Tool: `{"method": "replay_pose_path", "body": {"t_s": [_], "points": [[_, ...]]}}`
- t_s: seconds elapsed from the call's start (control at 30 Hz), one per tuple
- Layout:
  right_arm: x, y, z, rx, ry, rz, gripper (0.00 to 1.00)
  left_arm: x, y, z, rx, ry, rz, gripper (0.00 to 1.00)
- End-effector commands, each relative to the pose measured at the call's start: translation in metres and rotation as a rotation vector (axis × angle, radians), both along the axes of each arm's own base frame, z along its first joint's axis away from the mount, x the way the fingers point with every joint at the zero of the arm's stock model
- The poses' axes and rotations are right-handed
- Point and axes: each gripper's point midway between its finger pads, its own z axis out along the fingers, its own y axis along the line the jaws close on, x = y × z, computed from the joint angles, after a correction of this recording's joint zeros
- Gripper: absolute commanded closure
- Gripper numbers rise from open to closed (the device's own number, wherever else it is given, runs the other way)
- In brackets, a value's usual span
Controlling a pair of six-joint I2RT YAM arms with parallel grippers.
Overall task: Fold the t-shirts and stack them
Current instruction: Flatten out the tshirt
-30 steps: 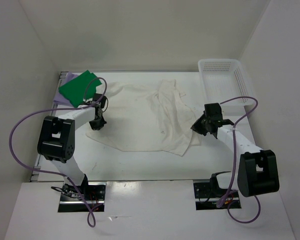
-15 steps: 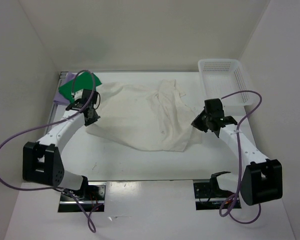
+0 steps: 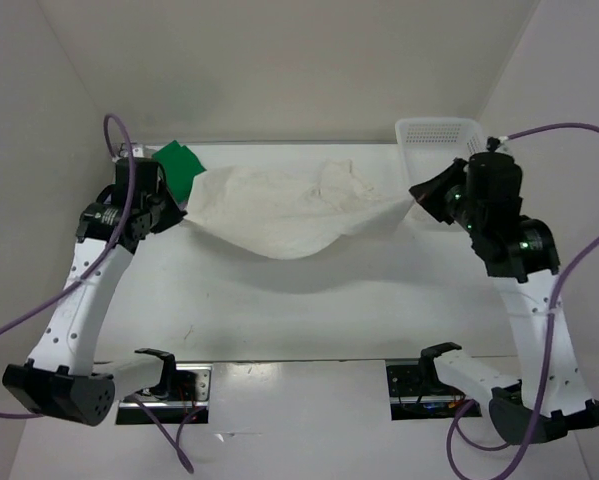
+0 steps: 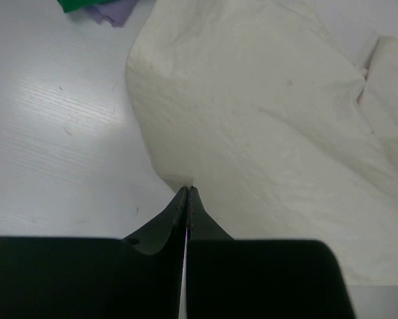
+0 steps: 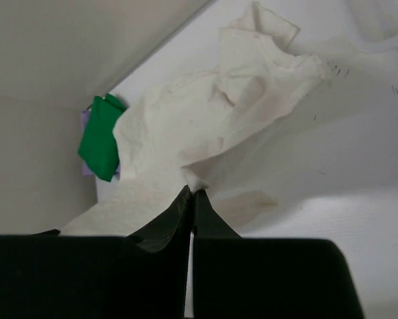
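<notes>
The cream-white t-shirt (image 3: pixel 289 210) hangs in the air between both grippers, sagging in the middle above the table. My left gripper (image 3: pixel 179 215) is shut on its left edge, seen pinched in the left wrist view (image 4: pixel 187 189). My right gripper (image 3: pixel 416 198) is shut on its right edge, pinched in the right wrist view (image 5: pixel 191 189). The folded green t-shirt (image 3: pixel 176 165) lies at the back left, on top of the lavender t-shirt (image 5: pixel 84 143), which shows only as a sliver; both also appear in the left wrist view, the green one (image 4: pixel 79 4) over the lavender one (image 4: pixel 115 12).
A white mesh basket (image 3: pixel 434 145) stands at the back right, just behind my right gripper. White walls enclose the table on three sides. Purple cables loop beside both arms.
Both grippers rose and moved apart, lifting the white shirt off the table and leaving it sagging between them. The arms have straightened upward.
</notes>
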Motion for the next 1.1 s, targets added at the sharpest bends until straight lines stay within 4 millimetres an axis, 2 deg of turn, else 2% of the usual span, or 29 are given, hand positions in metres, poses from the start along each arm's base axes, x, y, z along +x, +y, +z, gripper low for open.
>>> {"method": "replay_pose_path", "body": {"t_s": [0.0,0.03,0.07,0.13,0.17,0.2,0.23,0.27,0.33,0.4,0.43,0.47,0.5,0.53,0.57,0.6,0.67,0.7,0.73,0.77,0.8,0.83,0.87,0.9,0.93,0.97,1.03,1.07], "points": [[-0.039,-0.015,0.058,-0.031,-0.07,-0.014,1.0,-0.031,-0.011,0.039,-0.039,-0.029,-0.094,1.0],[-0.041,-0.016,0.074,-0.034,-0.099,-0.011,1.0,-0.038,-0.01,0.051,-0.039,-0.036,-0.094,1.0],[-0.043,-0.017,0.11,-0.031,-0.175,-0.007,1.0,-0.032,-0.005,0.088,-0.022,-0.114,-0.078,1.0],[-0.046,-0.02,0.139,-0.032,-0.22,-0.014,1.0,-0.031,-0.003,0.128,-0.023,-0.193,-0.052,1.0],[-0.062,-0.02,0.184,-0.013,-0.341,0.006,1.0,-0.025,-0.004,0.141,-0.035,-0.216,-0.046,1.0],[-0.048,-0.015,0.192,-0.018,-0.343,0.019,1.0,-0.027,-0.005,0.183,-0.046,-0.326,-0.047,1.0],[-0.049,-0.015,0.206,-0.01,-0.379,0.018,1.0,-0.025,-0.005,0.198,-0.06,-0.364,-0.043,1.0],[-0.06,-0.019,0.234,0.0,-0.469,0.016,1.0,-0.017,-0.007,0.205,-0.061,-0.375,-0.043,1.0],[-0.039,-0.014,0.237,-0.013,-0.473,0.019,1.0,-0.009,-0.006,0.224,-0.063,-0.427,-0.032,1.0],[-0.012,-0.006,0.218,-0.036,-0.417,0.034,1.0,-0.002,-0.003,0.23,-0.046,-0.453,-0.022,0.99],[0.016,0.002,0.185,-0.064,-0.322,0.054,1.0,0.002,-0.004,0.228,-0.046,-0.455,-0.022,0.99],[0.032,0.006,0.178,-0.077,-0.317,0.058,1.0,0.018,-0.004,0.208,-0.034,-0.421,-0.011,0.99],[0.057,0.017,0.145,-0.084,-0.232,0.092,1.0,0.023,-0.005,0.195,-0.03,-0.4,-0.011,0.98],[0.07,0.021,0.132,-0.101,-0.211,0.108,1.0,0.031,-0.006,0.178,-0.025,-0.368,-0.011,0.98],[0.088,0.021,0.128,-0.122,-0.227,0.107,1.0,0.045,-0.009,0.144,-0.024,-0.31,-0.019,0.98],[0.116,0.021,0.094,-0.152,-0.15,0.094,1.0,0.06,-0.003,0.118,-0.024,-0.256,-0.007,0.97],[0.149,0.023,0.069,-0.176,-0.118,0.096,1.0,0.085,-0.003,0.081,-0.04,-0.204,-0.027,0.97],[0.176,0.021,0.056,-0.196,-0.099,0.084,1.0,0.104,-0.004,0.048,-0.047,-0.129,-0.033,0.97],[0.186,0.019,0.08,-0.208,-0.161,0.065,1.0,0.119,0.001,0.037,-0.037,-0.121,-0.027,0.97],[0.198,0.018,0.085,-0.215,-0.171,0.044,1.0,0.136,-0.003,0.014,-0.057,-0.064,-0.046,0.97],[0.227,0.023,0.061,-0.222,-0.128,0.049,1.0,0.154,-0.004,0.039,-0.06,-0.131,-0.048,0.98],[0.234,0.025,0.071,-0.217,-0.16,0.045,1.0,0.167,-0.005,0.048,-0.061,-0.156,-0.049,0.98],[0.234,0.028,0.109,-0.175,-0.27,0.035,1.0,0.185,-0.001,0.042,-0.06,-0.145,-0.038,0.98],[0.235,0.029,0.124,-0.14,-0.319,0.05,1.0,0.195,-0.006,0.092,-0.078,-0.251,-0.062,0.98],[0.233,0.029,0.153,-0.111,-0.413,0.037,1.0,0.201,-0.002,0.109,-0.077,-0.291,-0.055,0.98],[0.23,0.028,0.169,-0.08,-0.456,0.018,1.0,0.21,-0.005,0.116,-0.093,-0.314,-0.063,0.98],[0.205,0.02,0.229,-0.041,-0.625,-0.018,1.0,0.208,0.012,0.156,-0.12,-0.408,-0.038,0.98],[0.193,0.018,0.249,-0.03,-0.682,-0.023,1.0,0.205,0.02,0.171,-0.121,-0.453,-0.033,0.98]]}}
